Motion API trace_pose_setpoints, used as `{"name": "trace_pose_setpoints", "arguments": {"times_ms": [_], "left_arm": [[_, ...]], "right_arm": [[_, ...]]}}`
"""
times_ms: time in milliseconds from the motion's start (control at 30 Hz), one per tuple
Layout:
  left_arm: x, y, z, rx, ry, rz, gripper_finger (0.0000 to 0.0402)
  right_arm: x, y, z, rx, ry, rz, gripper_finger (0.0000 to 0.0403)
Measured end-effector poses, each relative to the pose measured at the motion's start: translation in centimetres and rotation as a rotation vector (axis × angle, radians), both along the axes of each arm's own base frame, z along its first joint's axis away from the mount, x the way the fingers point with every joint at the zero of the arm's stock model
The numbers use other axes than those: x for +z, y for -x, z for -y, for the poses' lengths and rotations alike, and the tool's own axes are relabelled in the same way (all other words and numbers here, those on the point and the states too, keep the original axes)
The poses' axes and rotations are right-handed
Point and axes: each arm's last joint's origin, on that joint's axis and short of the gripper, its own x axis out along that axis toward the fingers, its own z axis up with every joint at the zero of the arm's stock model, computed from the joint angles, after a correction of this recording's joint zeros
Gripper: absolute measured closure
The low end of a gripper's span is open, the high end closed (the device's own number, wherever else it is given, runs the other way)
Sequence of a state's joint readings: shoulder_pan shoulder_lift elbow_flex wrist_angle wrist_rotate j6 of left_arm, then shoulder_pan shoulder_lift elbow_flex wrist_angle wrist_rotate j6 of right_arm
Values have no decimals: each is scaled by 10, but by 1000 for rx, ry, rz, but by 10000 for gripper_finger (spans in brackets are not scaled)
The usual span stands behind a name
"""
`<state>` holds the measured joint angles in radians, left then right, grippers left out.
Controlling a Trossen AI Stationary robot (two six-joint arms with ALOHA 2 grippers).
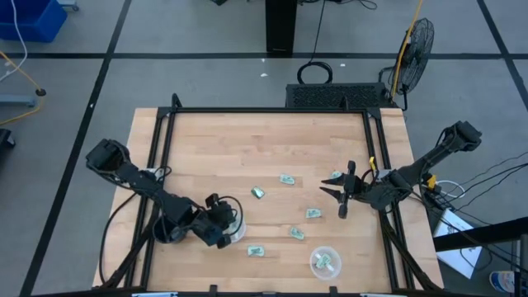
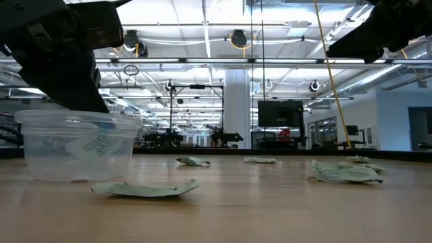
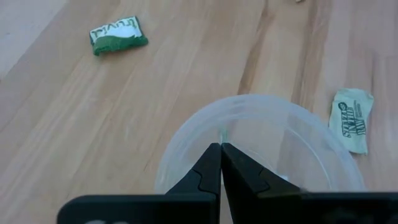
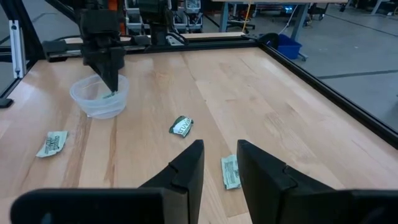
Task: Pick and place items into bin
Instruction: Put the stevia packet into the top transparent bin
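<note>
Roughly early stage: left hand (image 1: 232, 224) over clear cup (image 1: 236, 228) near front-left of desk (image 1: 247, 140), fingers pressed together at cup rim, nothing visibly clamped. One packet (image 2: 100, 144) seems inside cup. Six packets (image 1: 286, 178) loose mid-desk, another in second cup (image 1: 325, 261). Right hand (image 1: 334, 190) hovers near right edge, fingers apart, empty. Packet print partly readable.
</note>
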<state>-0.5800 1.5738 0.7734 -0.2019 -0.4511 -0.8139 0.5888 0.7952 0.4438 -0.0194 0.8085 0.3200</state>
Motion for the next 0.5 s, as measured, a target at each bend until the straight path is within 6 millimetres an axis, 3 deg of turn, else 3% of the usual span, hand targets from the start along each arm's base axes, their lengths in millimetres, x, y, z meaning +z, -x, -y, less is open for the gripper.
{"name": "trace_pose_setpoints", "arguments": {"times_ms": [333,500], "left_arm": [[0,0,0,-3,4,-5,378],[0,0,0,-2,7,-1,339]], "right_arm": [[-8,-5,-3,-1,33,-44,283],[-11,-7,-3,-12,45,-64,261]]}}
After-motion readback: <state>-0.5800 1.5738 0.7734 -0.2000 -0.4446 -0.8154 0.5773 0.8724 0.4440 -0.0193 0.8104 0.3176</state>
